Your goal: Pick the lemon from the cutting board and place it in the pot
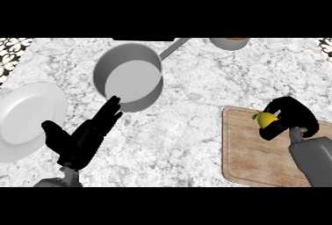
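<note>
A yellow lemon (265,118) shows at the upper part of the wooden cutting board (250,154), which lies at the right of the counter. My right hand (293,115) is curled round the lemon, hiding most of it. The grey pot (128,75) with its long handle stands at the upper middle, well left of the board. My left hand (81,138) is open at the lower left, its straight fingers pointing up toward the pot's near rim.
A white plate (26,118) lies at the left edge, beside my left hand. A small bowl (229,42) sits at the top right. Bare marble counter lies between the pot and the board.
</note>
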Tool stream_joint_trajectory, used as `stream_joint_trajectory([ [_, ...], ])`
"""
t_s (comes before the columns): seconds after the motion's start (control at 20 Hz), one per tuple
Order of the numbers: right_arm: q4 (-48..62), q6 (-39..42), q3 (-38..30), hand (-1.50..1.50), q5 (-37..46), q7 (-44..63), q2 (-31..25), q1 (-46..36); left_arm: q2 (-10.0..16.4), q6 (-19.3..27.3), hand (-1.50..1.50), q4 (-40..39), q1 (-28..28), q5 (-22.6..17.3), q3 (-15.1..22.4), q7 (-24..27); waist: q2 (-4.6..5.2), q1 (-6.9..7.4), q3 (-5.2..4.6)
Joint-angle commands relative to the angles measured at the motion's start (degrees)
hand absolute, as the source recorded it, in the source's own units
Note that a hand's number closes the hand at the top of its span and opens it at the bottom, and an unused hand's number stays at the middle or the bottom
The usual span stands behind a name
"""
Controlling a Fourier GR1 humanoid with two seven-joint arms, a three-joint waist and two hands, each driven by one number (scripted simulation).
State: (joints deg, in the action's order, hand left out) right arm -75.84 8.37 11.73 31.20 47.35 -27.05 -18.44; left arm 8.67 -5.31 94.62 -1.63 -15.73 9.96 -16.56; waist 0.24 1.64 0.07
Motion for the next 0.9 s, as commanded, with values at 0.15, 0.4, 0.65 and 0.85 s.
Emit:
stream_joint_trajectory([
  [0.15,-3.07,16.37,13.09,1.5,-3.06,-26.54,-2.5,-8.67,-0.52,-1.7,0.0,-0.49,-1.81,0.4,2.58,-0.66,1.69,6.41,0.26],
  [0.4,2.3,20.76,13.43,1.5,-2.74,-48.3,-10.43,-15.79,-0.52,-1.18,0.0,-1.51,-3.32,0.36,1.42,-0.89,1.48,3.69,0.19],
  [0.65,16.64,12.61,10.58,1.5,1.53,-64.28,-11.04,-22.87,-0.05,-1.23,0.0,1.11,-0.41,0.14,1.23,-0.64,0.98,2.91,0.13],
  [0.85,22.25,6.48,4.63,1.5,1.61,-68.27,-11.32,-29.19,-1.35,0.55,0.0,-1.51,-0.94,2.49,2.0,-0.19,0.71,1.42,0.05],
])
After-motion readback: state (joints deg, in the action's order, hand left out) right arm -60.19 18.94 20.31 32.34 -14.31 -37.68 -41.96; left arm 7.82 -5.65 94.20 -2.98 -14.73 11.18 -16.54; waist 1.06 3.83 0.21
